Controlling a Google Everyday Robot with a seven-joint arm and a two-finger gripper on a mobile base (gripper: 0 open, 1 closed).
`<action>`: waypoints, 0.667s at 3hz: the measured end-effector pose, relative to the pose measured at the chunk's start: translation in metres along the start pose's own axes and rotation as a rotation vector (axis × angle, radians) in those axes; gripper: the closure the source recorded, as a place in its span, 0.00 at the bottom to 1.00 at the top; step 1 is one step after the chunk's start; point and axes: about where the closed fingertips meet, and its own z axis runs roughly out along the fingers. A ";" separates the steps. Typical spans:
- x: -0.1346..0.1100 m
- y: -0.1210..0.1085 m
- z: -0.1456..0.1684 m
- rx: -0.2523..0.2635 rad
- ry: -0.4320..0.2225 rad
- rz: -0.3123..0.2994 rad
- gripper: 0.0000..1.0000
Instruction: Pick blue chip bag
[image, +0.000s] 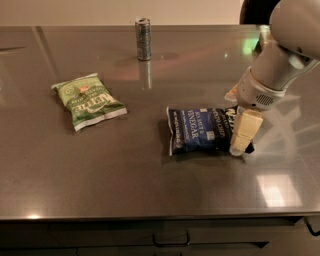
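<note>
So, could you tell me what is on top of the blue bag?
Only the gripper, open over the right end of the blue bag; one finger covers that edge. Contact underneath is hidden.

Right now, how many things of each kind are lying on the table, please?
Chip bags: 2, the blue chip bag and the green chip bag.
Cans: 1, the can.
Wrapped packages: 1, the package at the back right.
Total: 4.
The gripper is at the blue chip bag's right end, jaws open.
</note>
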 end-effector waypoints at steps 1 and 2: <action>-0.004 0.002 0.013 -0.041 0.013 -0.012 0.15; -0.011 0.005 0.012 -0.057 0.022 -0.021 0.38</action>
